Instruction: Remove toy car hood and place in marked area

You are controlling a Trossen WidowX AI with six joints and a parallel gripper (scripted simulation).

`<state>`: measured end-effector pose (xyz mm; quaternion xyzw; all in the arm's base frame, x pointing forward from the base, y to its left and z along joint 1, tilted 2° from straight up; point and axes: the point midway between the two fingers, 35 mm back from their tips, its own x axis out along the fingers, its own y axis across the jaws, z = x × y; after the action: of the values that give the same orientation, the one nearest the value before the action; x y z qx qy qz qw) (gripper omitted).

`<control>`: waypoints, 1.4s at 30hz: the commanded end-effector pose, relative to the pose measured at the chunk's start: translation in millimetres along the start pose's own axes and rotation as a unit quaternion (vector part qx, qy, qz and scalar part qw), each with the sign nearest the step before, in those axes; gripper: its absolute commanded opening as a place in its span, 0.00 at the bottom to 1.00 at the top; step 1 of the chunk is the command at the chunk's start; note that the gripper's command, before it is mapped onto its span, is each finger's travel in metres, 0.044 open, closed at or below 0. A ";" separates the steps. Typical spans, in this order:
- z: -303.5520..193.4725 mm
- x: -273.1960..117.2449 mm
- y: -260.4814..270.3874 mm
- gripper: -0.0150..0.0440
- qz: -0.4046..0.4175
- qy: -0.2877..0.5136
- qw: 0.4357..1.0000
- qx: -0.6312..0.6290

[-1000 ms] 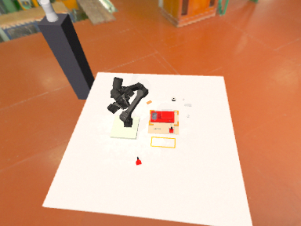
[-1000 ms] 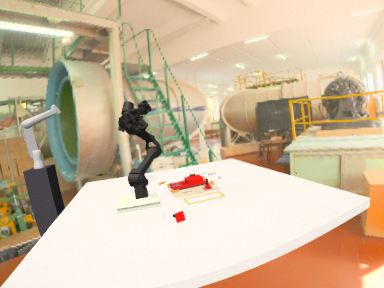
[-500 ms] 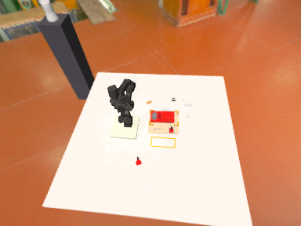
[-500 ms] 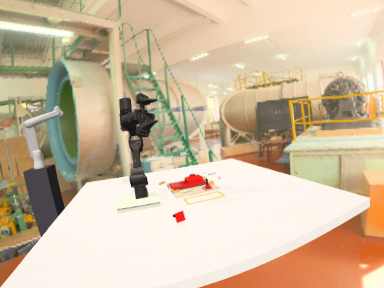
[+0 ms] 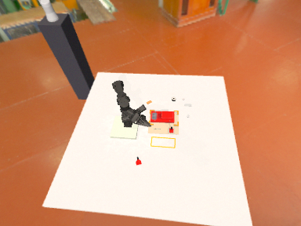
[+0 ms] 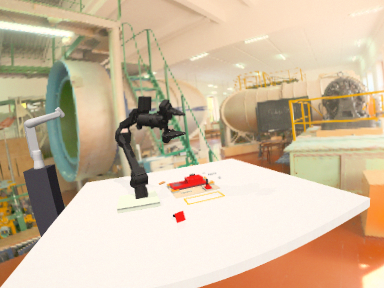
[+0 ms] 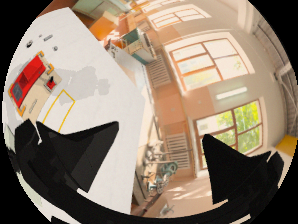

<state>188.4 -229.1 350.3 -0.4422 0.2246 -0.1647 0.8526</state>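
Note:
The red toy car (image 5: 168, 116) (image 6: 187, 183) (image 7: 33, 71) sits on a tan board (image 5: 161, 132) (image 7: 31, 103) between orange corner marks. It has a grey patch at one end; I cannot tell its hood apart from the body. The marked area, a yellow outline (image 5: 163, 147) (image 6: 206, 200) (image 7: 69, 95), lies beside the board with nothing inside. My gripper (image 5: 148, 115) (image 6: 184, 123) (image 7: 162, 132) is open and empty, high above the table. In the top view it appears just left of the car.
A small red piece with a black knob (image 5: 171, 130) (image 6: 208, 187) (image 7: 50, 84) stands on the board beside the car. Another red piece (image 5: 138, 162) (image 6: 180, 216) lies nearer the front. A small orange block (image 5: 149, 102) and a black-and-white part (image 5: 173, 99) lie behind.

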 end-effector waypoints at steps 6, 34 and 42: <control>29.2 57.0 59.1 1.00 0.156 0.008 0.974 0.166; 157.3 63.4 305.6 1.00 0.467 0.302 0.789 0.262; 170.7 21.8 366.4 1.00 0.445 0.424 0.760 0.211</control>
<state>334.7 64.1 140.1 0.0234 0.6673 0.0422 0.7433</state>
